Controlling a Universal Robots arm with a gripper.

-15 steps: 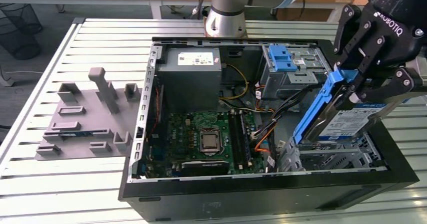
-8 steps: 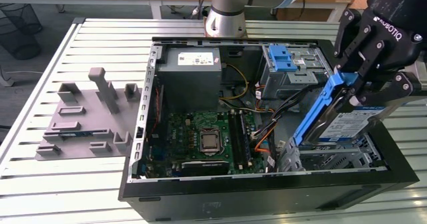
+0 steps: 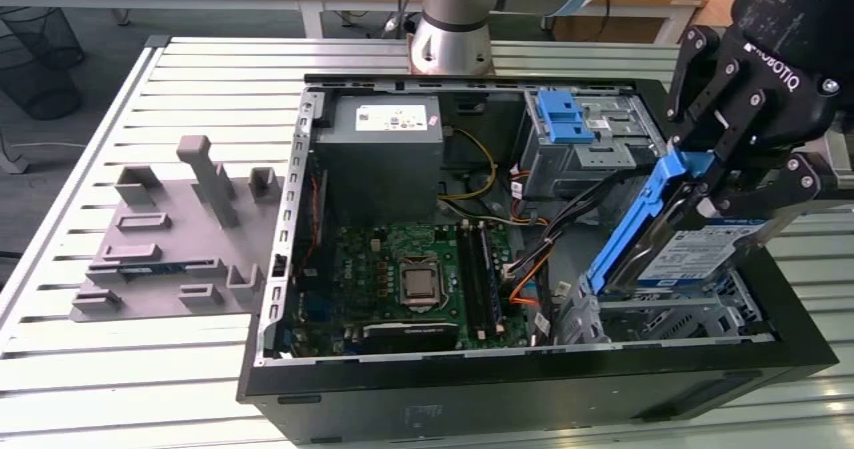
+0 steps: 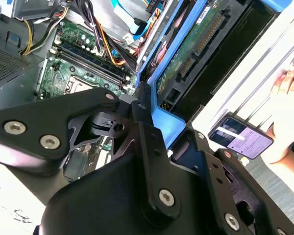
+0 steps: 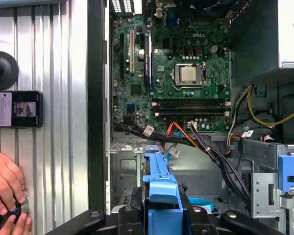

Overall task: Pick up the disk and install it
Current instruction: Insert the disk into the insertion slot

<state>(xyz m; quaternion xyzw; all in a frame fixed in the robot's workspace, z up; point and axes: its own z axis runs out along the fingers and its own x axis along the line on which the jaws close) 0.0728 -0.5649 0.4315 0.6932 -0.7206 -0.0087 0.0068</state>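
The pincer (image 3: 714,174) is clamped on the disk (image 3: 674,244), its black fingers (image 3: 727,119) pressing the blue carrier frame from both sides. The disk hangs on edge, tilted, over the open computer case (image 3: 534,389) at the case's corner nearest the exterior view's right, just above a metal drive bay (image 3: 681,319). Its white-and-blue label faces outward; the print is too small to tell. In both wrist views the blue frame (image 5: 160,183) sits between the finger links. Inside the case lie a green motherboard (image 3: 414,279), a grey power-supply box (image 3: 387,149) with a white sticker, and a blue-latched drive cage (image 3: 574,124). Beside the case on the slatted desk (image 3: 160,369) rests a grey fixture plate (image 3: 174,239). In the first wrist view a phone (image 5: 15,109) lies on the desk near a person's hand (image 5: 7,183).
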